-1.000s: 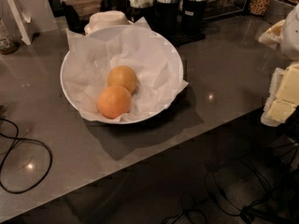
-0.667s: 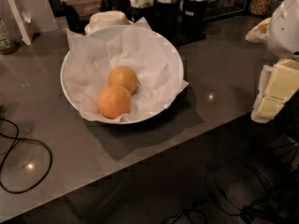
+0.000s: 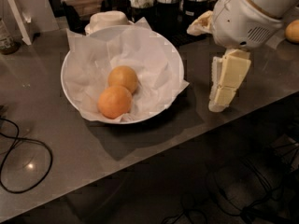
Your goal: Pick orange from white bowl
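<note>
Two oranges lie side by side in the white bowl, which is lined with crinkled white paper and sits left of centre on the grey counter. One orange is nearer the front, the other orange touches it from behind. My gripper hangs point-down from the white arm at the right, above the counter and a short gap to the right of the bowl's rim. It holds nothing that I can see.
A smaller white domed dish stands just behind the bowl. Dark cups with utensils line the back. A black cable loops on the counter at the left. Another orange-coloured object sits at the far right edge.
The arm and gripper have moved left from the right edge toward the bowl. The bowl and oranges have not moved.
</note>
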Available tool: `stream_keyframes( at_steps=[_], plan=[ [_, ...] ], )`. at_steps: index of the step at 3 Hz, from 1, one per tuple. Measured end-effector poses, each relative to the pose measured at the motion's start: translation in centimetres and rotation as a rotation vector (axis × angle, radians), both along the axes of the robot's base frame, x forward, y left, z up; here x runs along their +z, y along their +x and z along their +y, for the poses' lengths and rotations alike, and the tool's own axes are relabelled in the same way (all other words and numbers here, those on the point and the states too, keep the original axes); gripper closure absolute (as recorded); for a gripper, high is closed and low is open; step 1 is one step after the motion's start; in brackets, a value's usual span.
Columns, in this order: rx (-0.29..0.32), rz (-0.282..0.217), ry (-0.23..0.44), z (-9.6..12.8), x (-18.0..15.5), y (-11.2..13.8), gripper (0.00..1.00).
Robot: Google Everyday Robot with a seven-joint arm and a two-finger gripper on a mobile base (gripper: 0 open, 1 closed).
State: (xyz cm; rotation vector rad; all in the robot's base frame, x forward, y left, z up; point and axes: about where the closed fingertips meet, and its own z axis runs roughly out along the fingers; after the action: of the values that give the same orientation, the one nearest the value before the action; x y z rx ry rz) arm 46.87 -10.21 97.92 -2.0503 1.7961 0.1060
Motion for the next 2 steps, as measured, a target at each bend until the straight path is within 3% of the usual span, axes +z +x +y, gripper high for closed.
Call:
stream_keyframes(
  at_steps=[1,2],
  plan=[
    [0.110,-0.006,0.051,3.4,0.6,0.1,0.00],
    [0.165,0.005,0.098,5.7,0.9,0.7,0.00]
  ],
)
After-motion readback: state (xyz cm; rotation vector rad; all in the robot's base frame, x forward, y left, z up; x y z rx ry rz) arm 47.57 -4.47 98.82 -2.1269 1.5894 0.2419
